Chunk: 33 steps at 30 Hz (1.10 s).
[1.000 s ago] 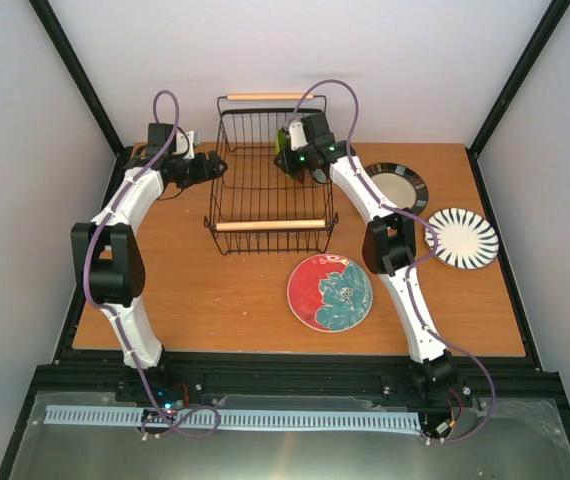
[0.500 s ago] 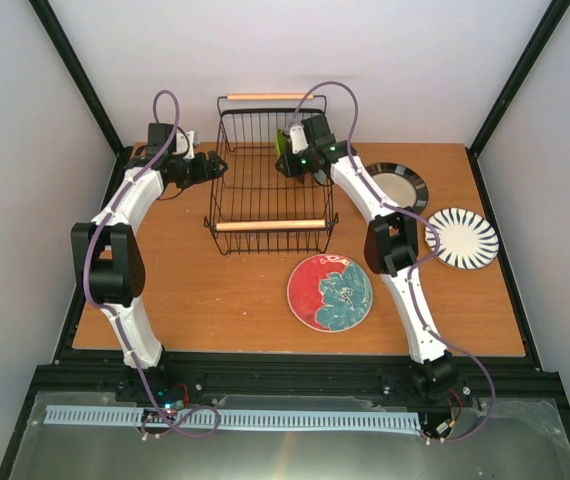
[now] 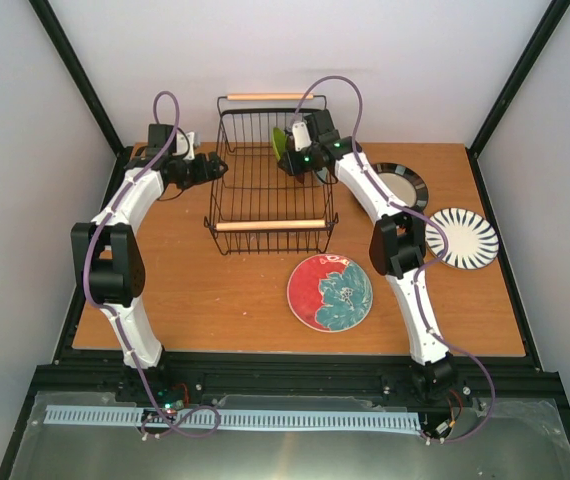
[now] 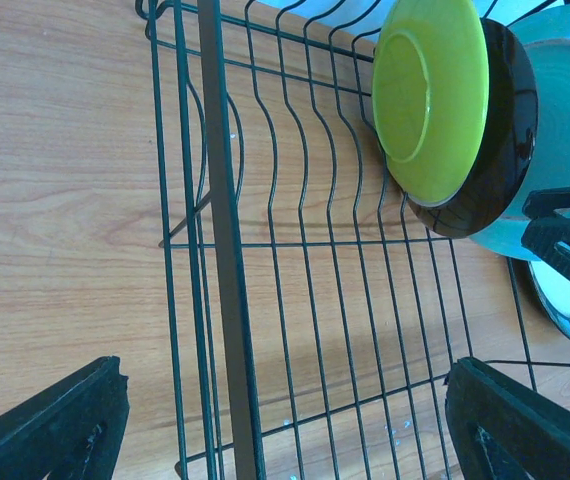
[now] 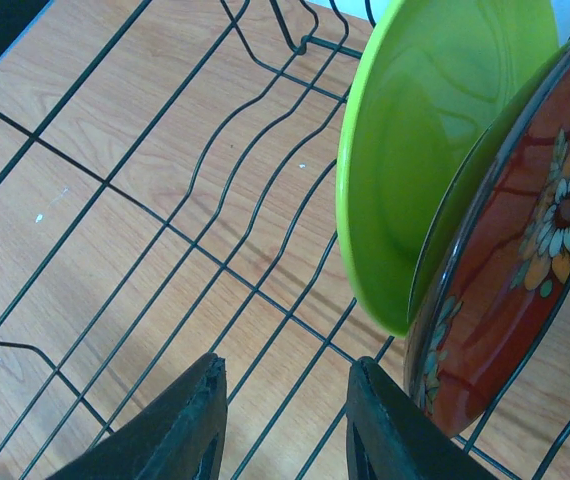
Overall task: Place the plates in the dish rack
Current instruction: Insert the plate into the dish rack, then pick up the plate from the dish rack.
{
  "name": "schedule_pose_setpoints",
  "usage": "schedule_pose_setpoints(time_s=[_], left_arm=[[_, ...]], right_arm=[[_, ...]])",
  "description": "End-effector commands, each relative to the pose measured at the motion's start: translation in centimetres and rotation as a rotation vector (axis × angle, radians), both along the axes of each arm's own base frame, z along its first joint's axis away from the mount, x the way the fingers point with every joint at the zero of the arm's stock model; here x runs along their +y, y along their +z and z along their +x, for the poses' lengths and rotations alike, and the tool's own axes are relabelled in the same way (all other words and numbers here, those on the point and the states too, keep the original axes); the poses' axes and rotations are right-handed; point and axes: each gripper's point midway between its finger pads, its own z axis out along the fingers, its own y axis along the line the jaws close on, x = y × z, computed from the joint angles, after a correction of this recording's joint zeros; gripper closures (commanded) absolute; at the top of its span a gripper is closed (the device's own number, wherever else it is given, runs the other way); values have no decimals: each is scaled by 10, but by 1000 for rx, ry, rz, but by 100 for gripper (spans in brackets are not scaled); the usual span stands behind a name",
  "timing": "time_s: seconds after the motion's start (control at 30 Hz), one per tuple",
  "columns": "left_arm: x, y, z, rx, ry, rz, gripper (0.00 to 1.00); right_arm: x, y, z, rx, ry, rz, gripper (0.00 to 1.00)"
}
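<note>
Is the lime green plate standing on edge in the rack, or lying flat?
On edge: the lime green plate stands in the dish rack, beside the dark red floral plate.

Top view: taken from high behind the near edge of the table (image 3: 215, 300), tilted down, the whole tabletop covered. Left wrist view: held close beside the dish rack (image 4: 227, 250), aimed down through its side wires. Right wrist view: held inside the rack, very near the lime plate (image 5: 415, 150). Rack and lime plate are shared by all three views.
</note>
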Motion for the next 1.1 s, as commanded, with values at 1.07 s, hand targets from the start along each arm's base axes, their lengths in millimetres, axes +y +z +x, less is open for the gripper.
schedule_pose_setpoints(time_s=[1.07], left_arm=[[30,156,16,-255,192,92,14]], right_arm=[[-34,153,-27,-251,-88,15,55]])
